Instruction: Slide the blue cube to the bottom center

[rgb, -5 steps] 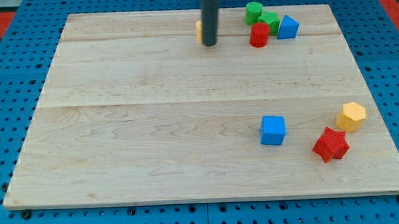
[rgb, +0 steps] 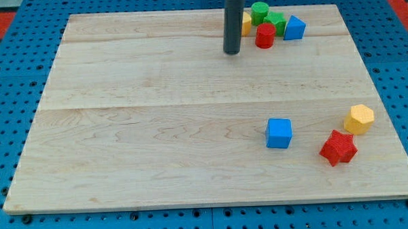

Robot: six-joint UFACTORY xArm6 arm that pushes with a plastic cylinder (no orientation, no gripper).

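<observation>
Still far from blue cube [rgb: 279,133] at lower right; my tip [rgb: 232,52] near top cluster, no claw fitted. Off-centre push risks nudging red star [rgb: 338,148]

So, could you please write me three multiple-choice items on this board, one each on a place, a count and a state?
1. Where is the blue cube?
A. top left
B. lower right of centre
C. bottom left corner

2. How many red blocks show?
A. two
B. four
C. none

3. My tip is:
A. touching the blue cube
B. apart from it, near the view's top
C. off the board

Key: 1 B, it sits beside the red star. 2 A, the star plus the red cylinder. 3 B, bare wood lies between them.
</observation>
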